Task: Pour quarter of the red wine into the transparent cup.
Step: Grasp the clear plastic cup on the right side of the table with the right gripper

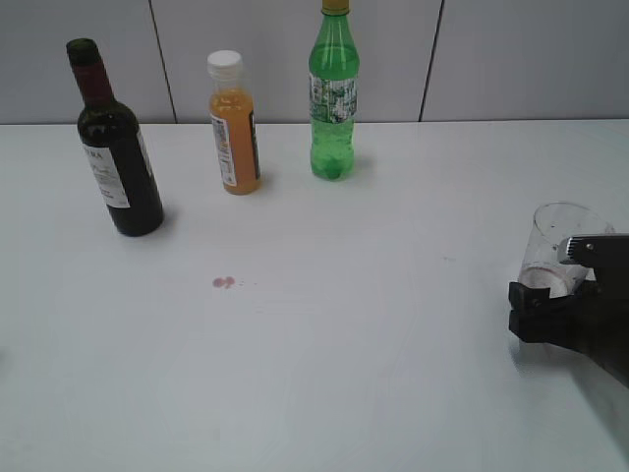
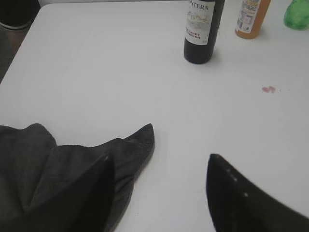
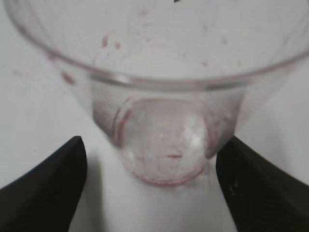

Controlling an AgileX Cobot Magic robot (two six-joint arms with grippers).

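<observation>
While the wine bottle (image 1: 115, 147) stands upright at the far left of the table (image 1: 344, 324), its neck wrapped in maroon foil and its mouth uncapped, the dark glass hides how much red wine it holds. Beside it to the right stand an orange juice bottle (image 1: 234, 123), filled to the shoulder under a white cap, and a green soda bottle (image 1: 334, 93), both closed. Two small reddish drops (image 1: 224, 282) mark the table in front of them. The transparent cup (image 1: 555, 251) stands upright at the right edge, empty but for red specks and a faint ring at its base. The right gripper (image 3: 152, 169) has its fingers (image 3: 48, 188) spread around the cup's base, a sliver of gap on each side. The left gripper (image 2: 159, 193) hovers with fingers (image 2: 241, 198) wide apart, holding nothing, over a dark grey cloth (image 2: 58, 169).
</observation>
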